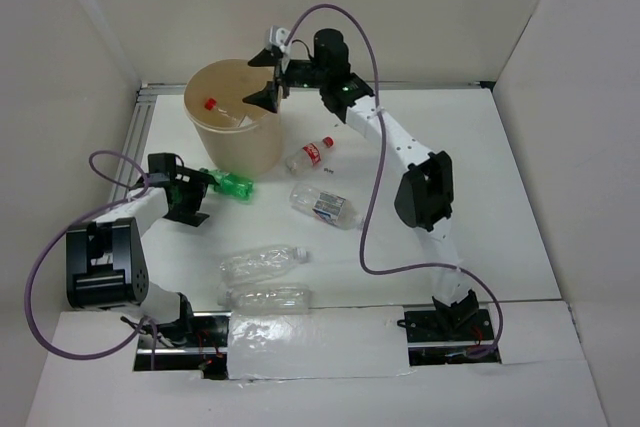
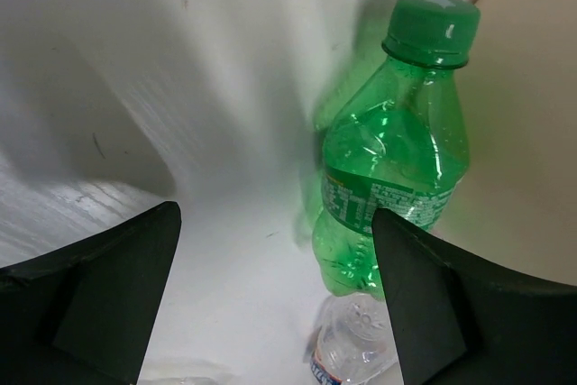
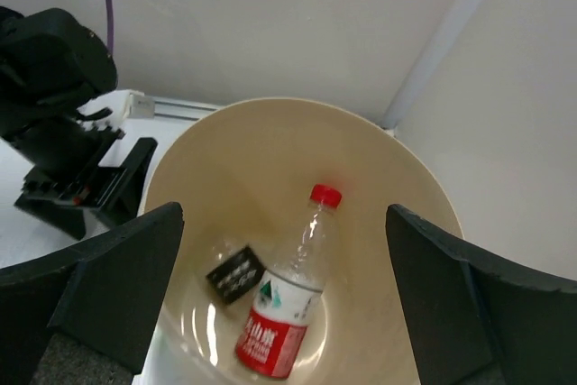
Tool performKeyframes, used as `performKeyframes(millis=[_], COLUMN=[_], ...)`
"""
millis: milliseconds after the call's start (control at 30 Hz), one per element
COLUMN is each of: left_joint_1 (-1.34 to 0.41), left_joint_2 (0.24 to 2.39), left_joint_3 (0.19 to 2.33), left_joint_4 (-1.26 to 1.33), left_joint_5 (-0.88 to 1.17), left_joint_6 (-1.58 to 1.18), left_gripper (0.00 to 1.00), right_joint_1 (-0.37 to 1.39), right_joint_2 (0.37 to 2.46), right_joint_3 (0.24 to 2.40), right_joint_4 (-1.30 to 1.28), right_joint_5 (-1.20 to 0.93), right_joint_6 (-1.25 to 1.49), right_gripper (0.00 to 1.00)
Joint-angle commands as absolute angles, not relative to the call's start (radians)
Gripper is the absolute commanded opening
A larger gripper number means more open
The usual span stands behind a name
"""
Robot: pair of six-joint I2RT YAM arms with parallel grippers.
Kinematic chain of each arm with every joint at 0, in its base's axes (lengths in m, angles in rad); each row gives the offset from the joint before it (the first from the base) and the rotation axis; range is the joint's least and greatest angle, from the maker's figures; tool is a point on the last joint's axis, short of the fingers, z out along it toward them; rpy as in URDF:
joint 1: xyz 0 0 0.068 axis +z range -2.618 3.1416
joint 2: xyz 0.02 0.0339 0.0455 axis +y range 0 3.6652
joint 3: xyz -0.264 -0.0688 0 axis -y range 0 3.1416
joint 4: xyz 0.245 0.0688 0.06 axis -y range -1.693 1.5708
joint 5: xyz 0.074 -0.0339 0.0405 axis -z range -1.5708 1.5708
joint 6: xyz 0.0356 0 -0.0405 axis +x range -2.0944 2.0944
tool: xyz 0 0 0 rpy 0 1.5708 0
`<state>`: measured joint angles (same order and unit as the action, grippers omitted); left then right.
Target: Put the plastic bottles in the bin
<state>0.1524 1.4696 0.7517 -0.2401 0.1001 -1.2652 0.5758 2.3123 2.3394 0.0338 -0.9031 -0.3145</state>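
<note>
Red-capped bottle in the bin, right gripper gaping empty above; green bottle next (left gripper wide, holding nothing), needs straddling then squeezing.

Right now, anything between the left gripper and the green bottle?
Nothing. The left wrist view shows only bare table between the open left gripper and the green bottle.
</note>
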Motion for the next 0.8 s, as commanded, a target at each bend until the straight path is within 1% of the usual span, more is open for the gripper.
performKeyframes(millis=[0, 167, 267, 400, 600, 633, 667, 733, 767], left_joint_1=[0.158, 0.158, 0.158, 0.158, 0.149, 0.137, 0.137, 0.126, 0.126], left_joint_2=[1.430, 1.342, 1.351, 1.459, 1.612, 1.659, 1.660, 1.681, 1.681], left_joint_3=[0.756, 0.707, 0.696, 0.745, 0.840, 0.894, 0.894, 0.916, 0.925], left_joint_4=[-0.178, -0.114, -0.071, -0.054, -0.034, -0.050, -0.051, -0.063, -0.077], left_joint_5=[0.140, 0.158, 0.178, 0.178, 0.196, 0.187, 0.187, 0.178, 0.178], left_joint_6=[-1.282, -1.272, -1.261, -1.227, -1.218, -1.191, -1.190, -1.177, -1.167], left_gripper=[1.00, 0.99, 0.99, 0.99, 0.97, 0.96, 0.96, 0.90, 0.85], right_joint_1=[0.546, 0.506, 0.479, 0.445, 0.410, 0.399, 0.399, 0.390, 0.390], right_joint_2=[2.137, 1.958, 1.893, 1.838, 1.770, 1.761, 1.761, 1.724, 1.715], right_joint_3=[2.235, 1.935, 1.821, 1.717, 1.629, 1.584, 1.583, 1.531, 1.514], right_joint_4=[-0.001, -0.031, -0.060, -0.107, -0.207, -0.225, -0.225, -0.238, -0.248], right_joint_5=[-0.943, -0.953, -0.953, -0.939, -0.890, -0.881, -0.881, -0.871, -0.871], right_joint_6=[-0.336, -0.440, -0.485, -0.512, -0.561, -0.583, -0.583, -0.597, -0.597], right_gripper=[1.00, 1.00, 1.00, 1.00, 1.00, 1.00, 1.00, 1.00, 1.00])
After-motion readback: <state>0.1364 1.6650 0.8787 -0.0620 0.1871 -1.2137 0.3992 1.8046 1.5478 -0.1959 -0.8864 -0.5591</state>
